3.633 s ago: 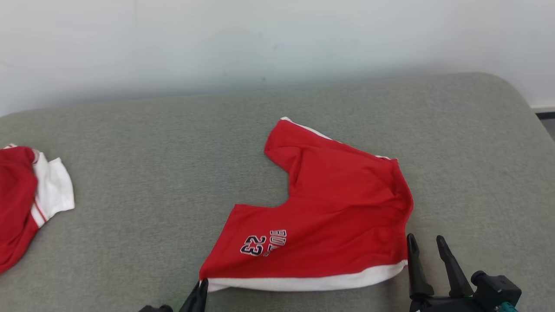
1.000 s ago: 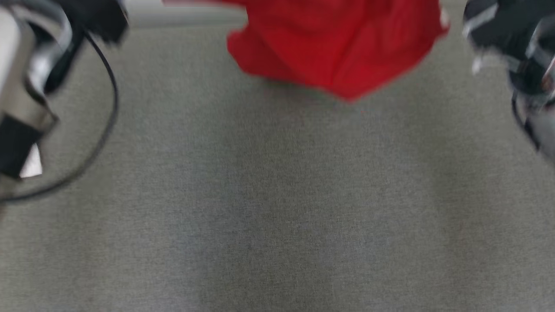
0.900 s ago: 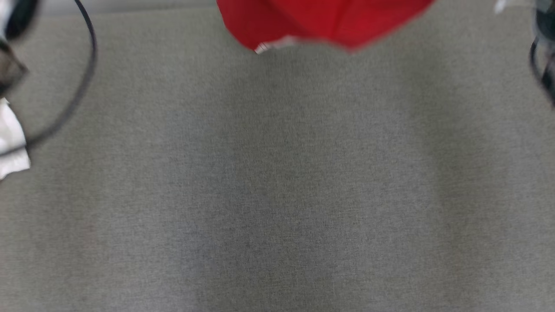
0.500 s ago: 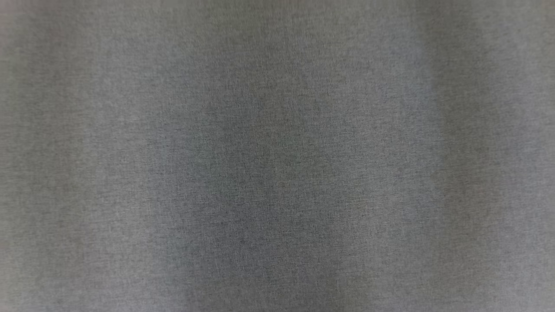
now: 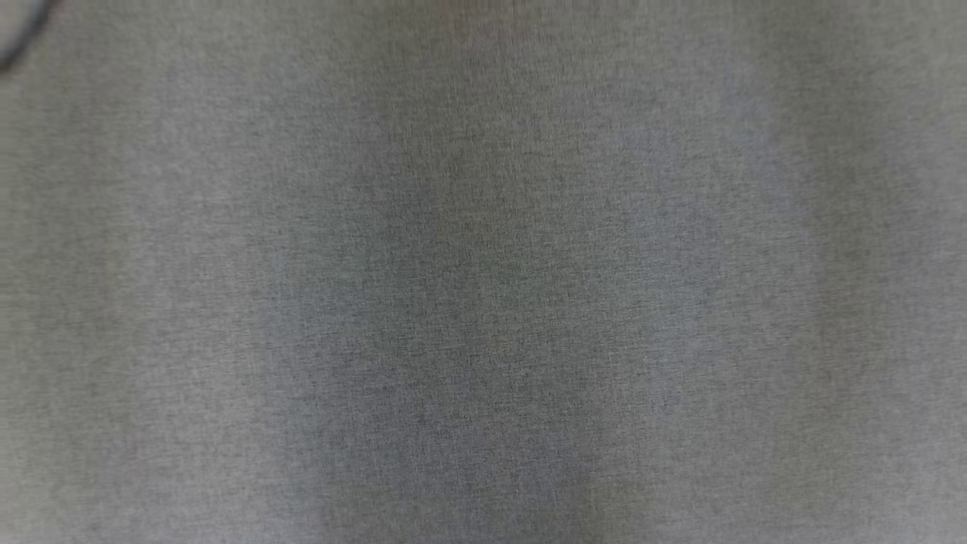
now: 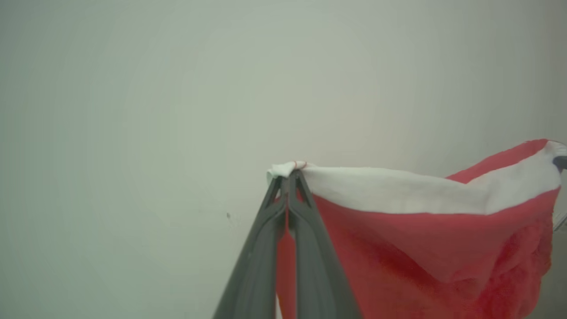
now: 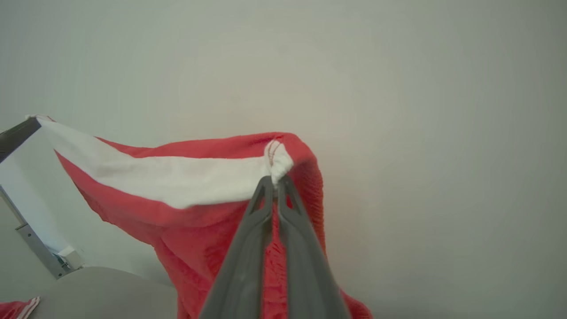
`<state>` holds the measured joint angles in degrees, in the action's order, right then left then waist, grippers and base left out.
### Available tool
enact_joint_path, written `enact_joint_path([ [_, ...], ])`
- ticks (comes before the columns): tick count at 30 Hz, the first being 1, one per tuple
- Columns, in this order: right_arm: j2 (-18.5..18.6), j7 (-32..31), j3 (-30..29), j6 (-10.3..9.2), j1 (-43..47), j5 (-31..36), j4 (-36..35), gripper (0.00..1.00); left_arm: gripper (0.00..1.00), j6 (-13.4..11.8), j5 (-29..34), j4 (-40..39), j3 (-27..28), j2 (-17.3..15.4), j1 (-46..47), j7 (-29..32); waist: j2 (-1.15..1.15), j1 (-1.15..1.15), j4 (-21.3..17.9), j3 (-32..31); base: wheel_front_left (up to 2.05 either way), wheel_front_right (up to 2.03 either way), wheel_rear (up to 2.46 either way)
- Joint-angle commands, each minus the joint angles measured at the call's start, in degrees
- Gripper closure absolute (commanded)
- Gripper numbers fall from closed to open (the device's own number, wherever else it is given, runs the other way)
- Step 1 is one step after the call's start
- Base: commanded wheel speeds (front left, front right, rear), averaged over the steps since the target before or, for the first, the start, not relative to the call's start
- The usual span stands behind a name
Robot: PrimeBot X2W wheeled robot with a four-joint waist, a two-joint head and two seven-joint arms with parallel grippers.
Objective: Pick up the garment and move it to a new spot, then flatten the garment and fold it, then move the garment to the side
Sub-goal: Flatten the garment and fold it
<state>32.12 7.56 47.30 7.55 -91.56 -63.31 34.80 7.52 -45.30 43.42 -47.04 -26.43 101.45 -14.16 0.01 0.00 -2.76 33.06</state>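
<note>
Garment (image 6: 421,248) hem spans left gripper (image 6: 289,177) to right gripper (image 7: 275,180).

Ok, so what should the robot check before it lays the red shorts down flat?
1. Left gripper pinching one corner of the white band: ok.
2. Right gripper pinching the other corner: ok.
3. White band pulled straight between the two grippers: not ok, it droops in the middle.
4. Shorts hanging free of the grey cushion: cannot tell, their bottom edge is out of the picture.
5. Flat grey cushion below to lay them on: ok.
</note>
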Motion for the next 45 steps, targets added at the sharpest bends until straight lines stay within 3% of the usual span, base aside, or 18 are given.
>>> enact_joint_path([
  [1, 1.51, 1.25, 1.14, -0.13, 3.8, -1.54, -2.11, 1.0, 1.0, -0.57, -0.44, -1.48, 0.69, -0.41, -4.1, -0.65, -0.01, 0.0, 0.04, -1.87, 0.0, 0.0, 0.0],
  [4, 4.77, 3.13, 3.19, -0.13, 11.75, -5.24, -7.19, 1.0, 1.0, -2.76, -0.34, -8.08, 1.79, -1.03, -14.04, -1.04, -0.01, 0.0, 0.01, -4.48, 0.0, 0.0, 0.0],
  [10, 11.53, 6.35, 5.27, -0.13, 28.38, -9.41, -15.77, 1.0, 1.0, -10.95, 0.0, -27.62, 8.67, -3.84, -38.51, -1.04, -0.01, 0.0, 0.32, -9.03, 0.0, 0.0, 0.0],
  [11, 11.53, 6.35, 5.27, -0.13, 28.38, -9.41, -15.77, 1.0, 1.0, -10.95, 0.0, -27.62, 8.67, -3.84, -38.51, -1.04, -0.01, 0.0, 0.32, -9.03, 0.0, 0.0, 0.0],
  [13, 13.25, 7.08, 5.22, -0.13, 33.87, -10.21, -18.13, 1.0, 1.0, -14.12, 0.48, -33.84, 11.32, -4.42, -47.07, -1.05, -0.01, 0.0, 0.49, -10.36, 0.0, 0.0, 0.0],
  [18, 14.82, 7.64, 3.17, -0.13, 46.34, -10.93, -22.53, 1.0, 1.0, -18.83, 0.76, -45.27, 16.54, -3.48, -67.08, -1.06, -0.01, 0.0, 0.48, -13.13, 0.0, 0.0, 0.0],
  [21, 14.25, 7.66, 0.48, -0.13, 52.87, -9.7, -24.15, 1.0, 1.0, -19.56, 2.17, -47.62, 19.12, -2.0, -77.46, -1.06, -0.01, 0.0, 0.65, -14.71, 0.0, 0.0, 0.0],
  [26, 13.7, 7.68, -3.0, -0.13, 62.83, -5.57, -25.15, 1.0, 1.0, -18.61, 5.28, -46.7, 22.8, 2.47, -90.02, -1.07, -0.01, 0.0, 0.56, -17.48, 0.0, 0.0, 0.0],
  [32, 11.41, 7.68, -6.79, -0.14, 73.51, -2.77, -25.42, 1.0, 1.0, -15.51, 9.51, -42.17, 26.52, 7.99, -100.77, -1.07, -0.01, 0.0, 0.87, -20.86, 0.0, 0.0, 0.0],
  [45, 11.28, 7.63, -8.44, -0.16, 93.05, -3.0, -31.09, 1.0, 1.0, -8.76, 17.32, -36.81, 34.85, 11.9, -111.94, -1.08, -0.01, 0.0, 1.9, -26.29, 0.0, 0.0, 0.0],
])
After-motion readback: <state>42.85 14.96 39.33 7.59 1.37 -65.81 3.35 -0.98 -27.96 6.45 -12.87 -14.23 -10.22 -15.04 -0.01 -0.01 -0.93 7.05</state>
